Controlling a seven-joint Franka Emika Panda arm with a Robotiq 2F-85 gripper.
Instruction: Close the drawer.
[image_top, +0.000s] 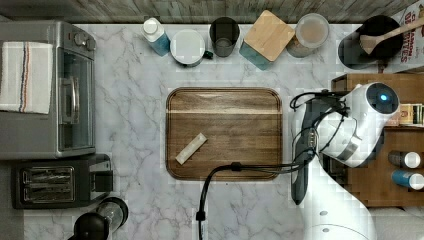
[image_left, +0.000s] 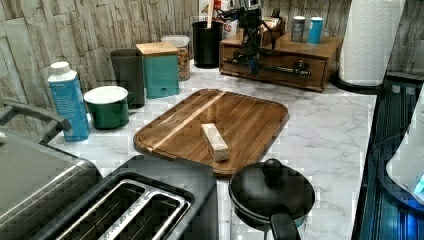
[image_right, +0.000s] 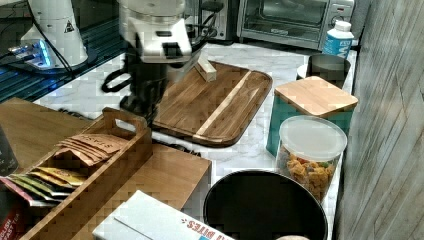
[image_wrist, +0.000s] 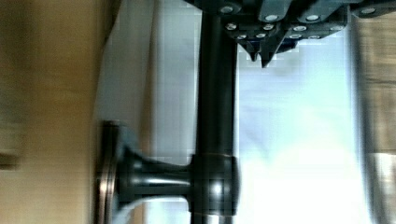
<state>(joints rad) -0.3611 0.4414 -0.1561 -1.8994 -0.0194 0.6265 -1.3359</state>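
Note:
In the left view the wooden cabinet (image_left: 300, 47) stands at the back of the counter. Its drawer (image_left: 280, 62) sits almost level with the cabinet face. A thin black bar handle (image_left: 280, 68) runs across the drawer front. My gripper (image_left: 251, 62) hangs down against the left part of that handle. In the wrist view the handle (image_wrist: 215, 93) stands on its post against the wooden drawer front (image_wrist: 46, 116). My gripper (image_wrist: 260, 58) is just beside the bar, on the side away from the wood, shut, with nothing between its tips. In the top view my arm (image_top: 360, 125) covers the cabinet's front.
A darker wooden tray (image_top: 225, 105) with a small pale block (image_top: 191, 148) lies mid-counter. Jars, a bottle and cups line the back wall. A toaster oven (image_top: 47, 90) and toaster (image_top: 55, 180) stand at the top view's left. A black pot (image_left: 270, 192) and a paper towel roll (image_left: 370, 40) show in the left view.

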